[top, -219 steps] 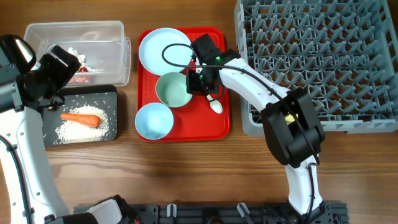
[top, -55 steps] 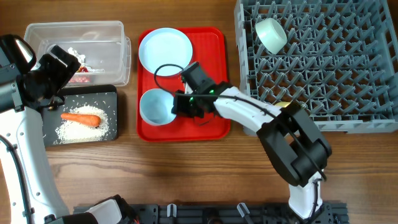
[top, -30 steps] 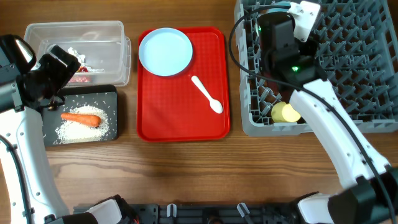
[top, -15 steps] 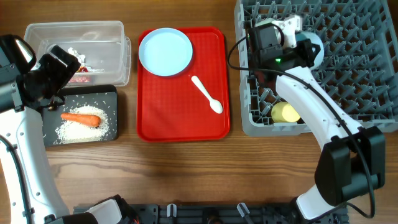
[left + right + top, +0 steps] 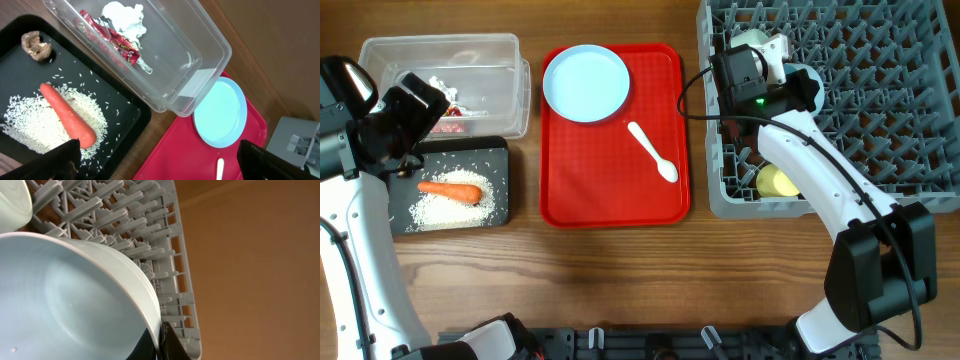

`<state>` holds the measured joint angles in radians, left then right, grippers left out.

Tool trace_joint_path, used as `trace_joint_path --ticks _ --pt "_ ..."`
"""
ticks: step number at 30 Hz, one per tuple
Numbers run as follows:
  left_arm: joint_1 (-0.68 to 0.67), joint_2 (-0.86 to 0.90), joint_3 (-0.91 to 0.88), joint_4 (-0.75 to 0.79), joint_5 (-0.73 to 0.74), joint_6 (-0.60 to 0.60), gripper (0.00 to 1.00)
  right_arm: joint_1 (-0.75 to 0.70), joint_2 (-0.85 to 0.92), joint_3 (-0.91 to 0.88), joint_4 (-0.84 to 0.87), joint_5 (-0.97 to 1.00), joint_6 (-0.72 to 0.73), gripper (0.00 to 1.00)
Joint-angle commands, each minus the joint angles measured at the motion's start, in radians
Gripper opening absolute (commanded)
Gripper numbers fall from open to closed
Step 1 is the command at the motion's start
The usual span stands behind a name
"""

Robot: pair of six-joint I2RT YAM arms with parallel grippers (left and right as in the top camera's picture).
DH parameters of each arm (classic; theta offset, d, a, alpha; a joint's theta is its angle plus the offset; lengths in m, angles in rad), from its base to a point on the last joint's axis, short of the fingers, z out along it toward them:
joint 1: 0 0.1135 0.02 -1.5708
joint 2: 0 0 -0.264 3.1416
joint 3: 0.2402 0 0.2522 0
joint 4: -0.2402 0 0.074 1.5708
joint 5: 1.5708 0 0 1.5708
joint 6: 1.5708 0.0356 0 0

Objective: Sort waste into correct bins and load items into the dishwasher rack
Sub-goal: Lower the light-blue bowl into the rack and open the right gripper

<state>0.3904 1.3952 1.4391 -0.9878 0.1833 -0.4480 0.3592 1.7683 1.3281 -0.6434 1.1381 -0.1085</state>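
Red tray: near half bare, room to come down; plate fills its far left corner, spoon lies slantwise mid-tray; tub wall stands just left of the plate; right arm crosses the rack from right of middle on its near edge to its far left part, over the cup; upright pegs crowd the rack, bowl close against them; left arm overhangs the black tray at its far left corner; carrot and rice lie in its middle.

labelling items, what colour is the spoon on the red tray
White spoon, clearest in the overhead view.
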Motion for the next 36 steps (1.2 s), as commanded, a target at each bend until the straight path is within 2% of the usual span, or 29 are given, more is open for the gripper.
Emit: trace_joint_path --ticks 1,5,7,14,36 --pt "0.006 0.006 0.001 0.003 -0.002 -0.005 1.0 0.0 0.022 -0.012 -0.002 0.159 0.023 0.04" --pt "0.006 0.006 0.001 0.003 -0.002 -0.005 1.0 0.007 0.022 -0.012 -0.002 0.267 -0.147 0.04" --pt "0.006 0.006 0.001 0.003 -0.002 -0.005 1.0 0.018 0.022 -0.012 -0.002 0.273 -0.175 0.04" --pt "0.006 0.006 0.001 0.003 -0.002 -0.005 1.0 0.072 0.026 -0.012 0.002 0.153 -0.15 0.04" --pt "0.006 0.006 0.001 0.003 -0.002 -0.005 1.0 0.019 0.115 -0.012 -0.001 0.164 -0.179 0.04"
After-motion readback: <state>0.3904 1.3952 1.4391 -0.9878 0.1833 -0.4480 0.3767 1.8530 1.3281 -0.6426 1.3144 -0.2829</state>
